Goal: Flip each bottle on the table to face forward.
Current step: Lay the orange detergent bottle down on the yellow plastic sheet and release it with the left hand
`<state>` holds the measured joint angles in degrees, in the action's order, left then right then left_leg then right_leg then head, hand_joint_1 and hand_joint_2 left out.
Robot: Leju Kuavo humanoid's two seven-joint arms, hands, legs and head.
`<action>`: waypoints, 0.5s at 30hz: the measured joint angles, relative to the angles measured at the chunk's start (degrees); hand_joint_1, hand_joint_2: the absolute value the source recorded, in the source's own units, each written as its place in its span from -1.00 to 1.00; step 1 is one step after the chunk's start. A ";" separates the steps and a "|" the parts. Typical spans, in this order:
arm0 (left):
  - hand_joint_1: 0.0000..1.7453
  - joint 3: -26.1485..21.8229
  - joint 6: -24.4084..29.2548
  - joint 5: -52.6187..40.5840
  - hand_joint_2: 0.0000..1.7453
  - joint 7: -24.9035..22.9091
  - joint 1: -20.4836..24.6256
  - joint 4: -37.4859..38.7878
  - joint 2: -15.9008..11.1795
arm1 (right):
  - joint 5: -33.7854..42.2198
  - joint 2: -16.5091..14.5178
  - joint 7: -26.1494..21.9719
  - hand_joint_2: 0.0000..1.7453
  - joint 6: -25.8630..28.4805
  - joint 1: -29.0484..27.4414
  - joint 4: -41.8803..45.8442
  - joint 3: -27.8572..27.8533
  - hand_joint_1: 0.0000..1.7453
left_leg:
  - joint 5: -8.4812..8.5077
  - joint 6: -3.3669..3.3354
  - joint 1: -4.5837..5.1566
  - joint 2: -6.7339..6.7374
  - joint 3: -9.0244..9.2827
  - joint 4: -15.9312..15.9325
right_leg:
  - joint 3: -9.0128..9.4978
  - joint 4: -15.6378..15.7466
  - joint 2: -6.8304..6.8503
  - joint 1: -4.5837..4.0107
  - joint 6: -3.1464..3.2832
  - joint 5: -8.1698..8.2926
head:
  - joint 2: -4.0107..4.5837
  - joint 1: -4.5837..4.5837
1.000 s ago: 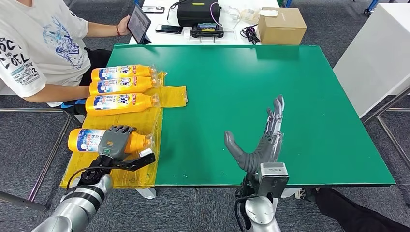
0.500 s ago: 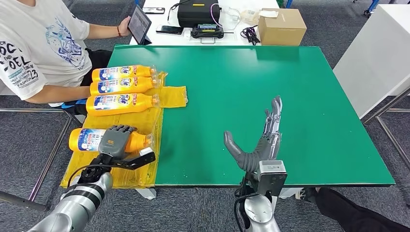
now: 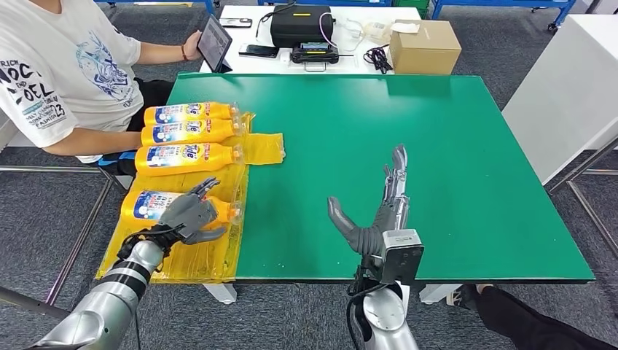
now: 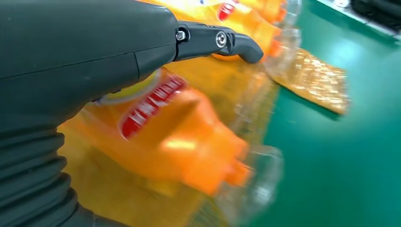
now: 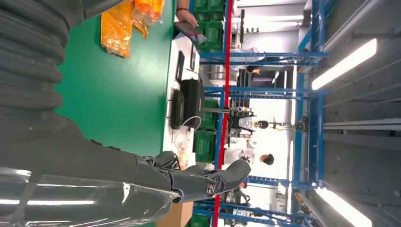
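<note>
Nearest the robot, its left hand [image 3: 188, 215] lies over the closest orange plastic bottle with the blue-and-white label [image 3: 164, 206], fingers draped across the body near the shoulder; whether they truly clamp it I cannot tell. That bottle lies on its side on the crinkled yellow plastic sheet [image 3: 182, 255] at the left edge of the green table [image 3: 437, 182], clear cap pointing toward the middle of the table. To roll it well, the hand should close around the widest part and turn the bottle about its long axis, not drag it, since the loose sheet could bunch. The right hand [image 3: 375, 215] is held edge-up in the air above the green surface, fingers straight and apart, holding nothing. Further off, three more matching orange bottles [image 3: 186, 133] lie side by side, close beside a seated person's forearm [image 3: 87, 142], so the turn should stay compact
</note>
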<state>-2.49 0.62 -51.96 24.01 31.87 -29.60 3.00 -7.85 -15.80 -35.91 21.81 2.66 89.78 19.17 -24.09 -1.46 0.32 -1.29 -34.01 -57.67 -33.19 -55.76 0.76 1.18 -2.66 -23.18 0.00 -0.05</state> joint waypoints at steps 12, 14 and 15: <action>-1.00 -5.33 -25.77 26.73 -1.00 3.46 -2.16 -0.26 0.72 | 0.16 -0.98 0.63 1.00 -1.01 1.58 -4.26 0.05 -1.00 | 0.04 0.00 -0.02 0.08 0.25 0.00 | 0.21 -0.01 -0.06 -0.02 -0.09 0.08 | 0.00 -0.01; -1.00 -7.18 -28.92 30.90 -1.00 3.37 -3.22 -0.70 1.02 | -0.04 -1.14 0.63 1.00 -1.05 1.63 -4.85 0.06 -1.00 | 0.04 0.00 -0.02 0.06 0.24 0.00 | 0.18 -0.01 -0.06 -0.02 -0.10 0.06 | 0.00 0.01; -1.00 -7.87 -29.43 31.80 -1.00 3.26 -3.60 -0.95 1.16 | -0.08 -1.21 0.63 1.00 -1.06 1.67 -5.11 0.06 -1.00 | 0.04 0.00 -0.02 0.04 0.22 0.00 | 0.18 -0.01 -0.05 -0.01 -0.10 0.05 | 0.00 0.01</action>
<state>-10.35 -28.81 -20.16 27.27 28.27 -30.55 4.16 -7.93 -17.01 -35.28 20.75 4.33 84.67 19.23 -24.05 -1.46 0.30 -1.25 -33.79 -57.67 -33.01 -55.77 0.70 1.17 -2.76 -23.13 0.00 -0.04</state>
